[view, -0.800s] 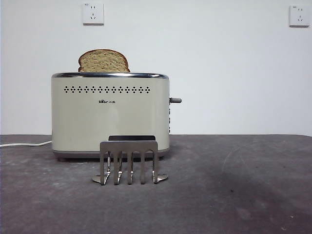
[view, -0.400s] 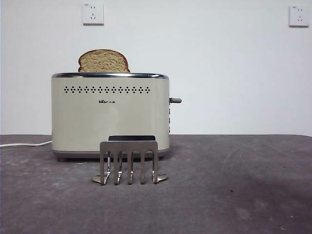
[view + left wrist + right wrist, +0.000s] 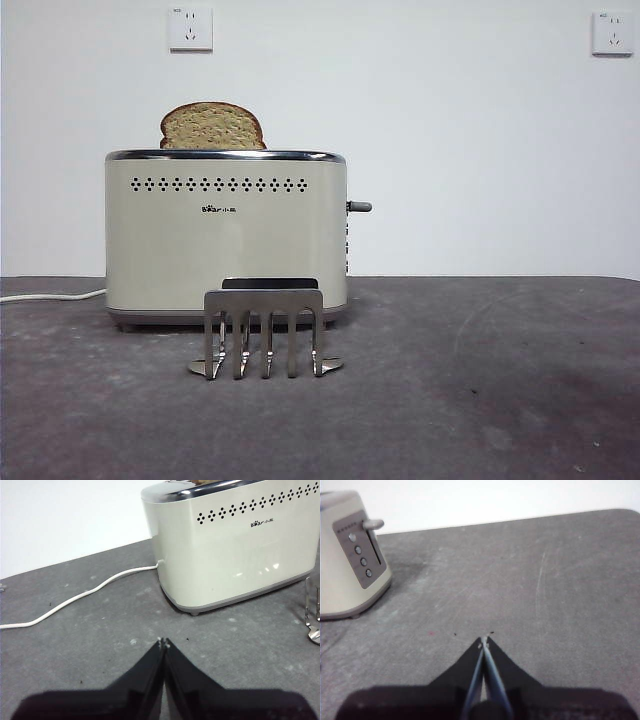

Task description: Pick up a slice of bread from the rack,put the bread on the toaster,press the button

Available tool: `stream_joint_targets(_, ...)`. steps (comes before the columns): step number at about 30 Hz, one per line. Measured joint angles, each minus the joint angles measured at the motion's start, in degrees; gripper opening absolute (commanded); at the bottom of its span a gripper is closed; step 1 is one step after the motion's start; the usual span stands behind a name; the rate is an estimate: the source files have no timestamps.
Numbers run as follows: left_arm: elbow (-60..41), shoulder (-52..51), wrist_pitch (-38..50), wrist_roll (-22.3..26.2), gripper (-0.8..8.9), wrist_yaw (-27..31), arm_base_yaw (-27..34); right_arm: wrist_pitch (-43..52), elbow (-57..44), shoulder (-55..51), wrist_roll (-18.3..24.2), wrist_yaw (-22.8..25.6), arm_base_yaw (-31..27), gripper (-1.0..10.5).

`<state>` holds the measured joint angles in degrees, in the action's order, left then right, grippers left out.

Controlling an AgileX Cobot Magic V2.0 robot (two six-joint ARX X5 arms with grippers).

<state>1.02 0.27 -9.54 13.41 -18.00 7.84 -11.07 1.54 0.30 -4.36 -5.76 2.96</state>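
Note:
The slice of bread (image 3: pixel 212 126) stands in the toaster's slot, its domed top above the chrome rim. The cream toaster (image 3: pixel 226 235) stands at the left of the table; it also shows in the left wrist view (image 3: pixel 235 540) and the right wrist view (image 3: pixel 345 560), where its side panel has a lever (image 3: pixel 372 524) and small buttons. The lever (image 3: pixel 360 206) sticks out high on the toaster's right side. The metal rack (image 3: pixel 265 330) stands bare in front of the toaster. My left gripper (image 3: pixel 163 642) is shut and empty, back from the toaster. My right gripper (image 3: pixel 483 641) is shut and empty over bare table.
A white cord (image 3: pixel 75 597) runs from the toaster across the dark grey table (image 3: pixel 480 380). Two wall sockets (image 3: pixel 191 28) sit on the white wall behind. No arm shows in the front view.

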Motion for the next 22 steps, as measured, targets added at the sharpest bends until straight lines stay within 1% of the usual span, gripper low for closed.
stream_joint_targets(2,0.0,0.0,0.0,0.0,-0.04,0.02,0.0,0.11,-0.04,-0.07,-0.22,-0.02,0.0,0.0)
stream_joint_targets(5,0.0,0.0,0.0,-0.02,-0.04,0.02,0.0,0.2,-0.07,-0.07,-2.03,0.0,0.0,0.0)
stream_joint_targets(9,0.0,0.0,0.0,0.0,-0.04,0.02,0.0,0.2,-0.07,-0.07,-3.19,0.0,0.0,0.0)
stream_joint_targets(22,0.0,0.0,0.0,-0.02,-0.04,0.02,-0.02,0.2,-0.07,-0.07,-3.61,0.0,0.0,0.0)
